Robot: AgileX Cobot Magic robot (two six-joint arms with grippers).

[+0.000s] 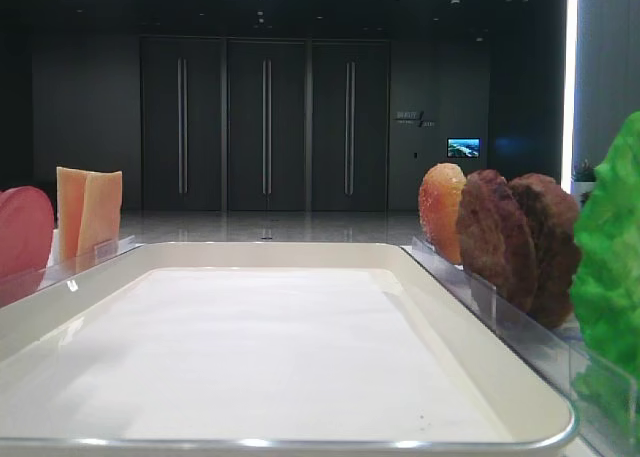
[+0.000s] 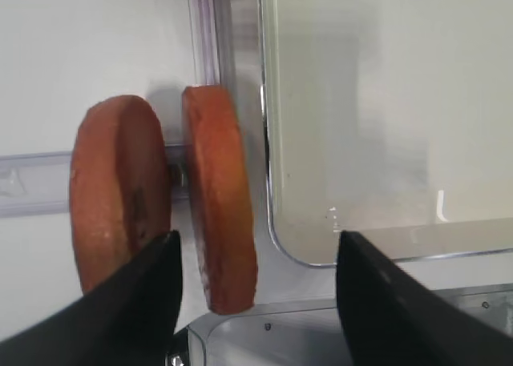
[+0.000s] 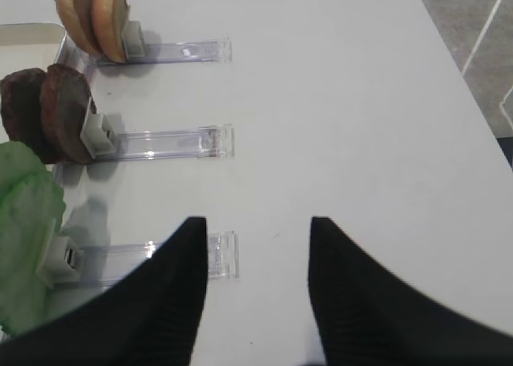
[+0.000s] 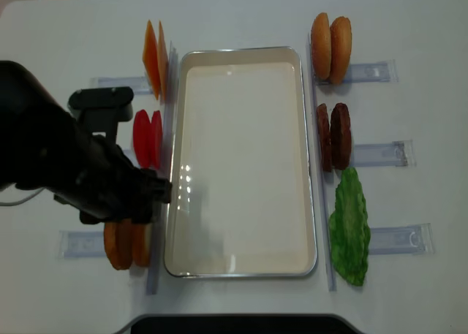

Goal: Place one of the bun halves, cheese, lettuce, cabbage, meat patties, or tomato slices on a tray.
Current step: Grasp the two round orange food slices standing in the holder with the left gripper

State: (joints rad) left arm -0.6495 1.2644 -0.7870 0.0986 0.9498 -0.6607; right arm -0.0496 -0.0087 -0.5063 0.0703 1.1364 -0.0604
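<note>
Left claw is released, jaws spread wide, hanging over the two bun halves that stand on edge in the clear rack at the near-left corner of the tray. Nothing held. The inner bun half sits between the two fingers, closer to the left one; the outer bun half is partly under that left finger. The tray rim is just right of the inner bun, partly under the right finger.

Right claw is also released and empty, over bare worktop, with the meat patties and lettuce off to its left. Not involved.

My read: the step is grabbing the inner bun half. To do it well:
- shift the claw slightly so the left finger drops into the gap between the two buns, not onto the outer one
- keep the right finger clear of the tray rim on descent
- pinch the flat faces, lift straight up out of the rack, then move over the tray, which is bare.
</note>
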